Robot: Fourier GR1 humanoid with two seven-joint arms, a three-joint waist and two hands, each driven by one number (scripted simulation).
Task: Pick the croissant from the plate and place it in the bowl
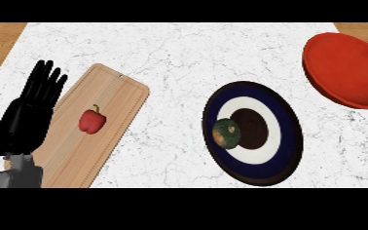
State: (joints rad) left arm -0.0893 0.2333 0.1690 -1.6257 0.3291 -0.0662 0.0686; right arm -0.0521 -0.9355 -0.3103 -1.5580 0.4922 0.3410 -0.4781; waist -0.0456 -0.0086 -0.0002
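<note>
Resting at the view's left edge, the left hand (32, 108) stands with fingers straight and raised, holding nothing; its grey forearm (22, 173) is cut off by the lower edge. The right hand appears nowhere. Just beside the left hand lies a wooden cutting board (108, 102), angled across the white marble counter (187, 53), its near corner partly covered by the hand and forearm. On the board sits a small red bell pepper (92, 120). Further right, well apart from the board, is a round plate (284, 126) with a dark blue rim, a white ring and a dark centre. A roundish green-and-orange item (226, 133) rests on the plate's left side, over the white ring; it does not look like a croissant, and what it is cannot be made out. At the upper right a red bowl (338, 70) is cut off by the right edge, its visible inside empty.
</note>
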